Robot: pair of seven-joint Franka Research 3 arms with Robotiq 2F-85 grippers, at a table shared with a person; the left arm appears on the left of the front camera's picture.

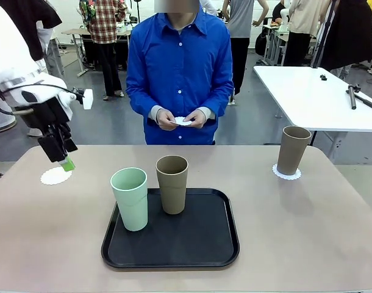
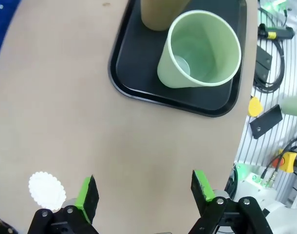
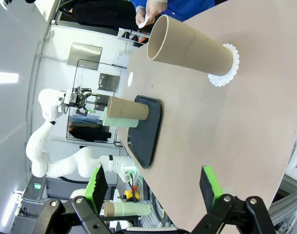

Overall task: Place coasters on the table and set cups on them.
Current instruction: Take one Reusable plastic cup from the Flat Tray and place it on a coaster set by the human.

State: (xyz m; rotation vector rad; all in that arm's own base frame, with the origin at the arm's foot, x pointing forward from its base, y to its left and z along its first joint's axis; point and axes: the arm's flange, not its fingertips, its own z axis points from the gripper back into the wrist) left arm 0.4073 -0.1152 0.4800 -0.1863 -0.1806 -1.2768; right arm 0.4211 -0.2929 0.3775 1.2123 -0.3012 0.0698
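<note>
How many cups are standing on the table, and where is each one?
3. The mint green cup and one tan cup stand on the black tray; the other tan cup stands on a coaster at the table's right side. None seems hidden.

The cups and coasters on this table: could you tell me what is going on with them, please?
One tan cup already stands on a coaster at the far right of the table. The mint cup and the other tan cup stand on the tray. The left fingers hang open by a bare coaster; the right fingers are open too, holding nothing. The person holds another coaster in both hands.
</note>
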